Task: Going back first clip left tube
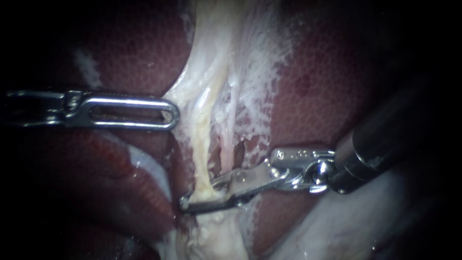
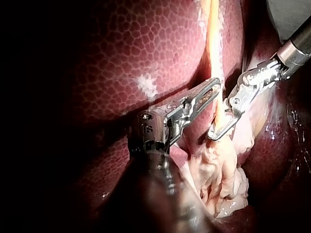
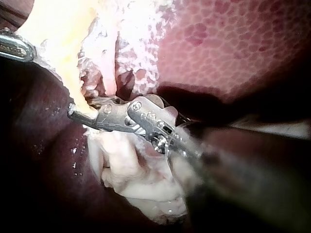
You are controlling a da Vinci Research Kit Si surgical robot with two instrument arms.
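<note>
Now, left tube [image 1: 202, 144]: pale strand running down between the right instrument's jaws, near their tips.
Right instrument [image 1: 191, 200]: jaws clamp it from both sides.
Left instrument [image 1: 166, 114]: jaws together, tip against pale tissue.

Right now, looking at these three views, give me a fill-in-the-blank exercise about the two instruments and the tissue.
1. In the endoscope view, the left instrument comes in from the ___ side.
2. In that view, the right instrument meets the pale tube ___ than the left instrument does.
3. The mottled red tissue on either side of the tube is the ___.

Missing words: left; lower; liver.
</note>
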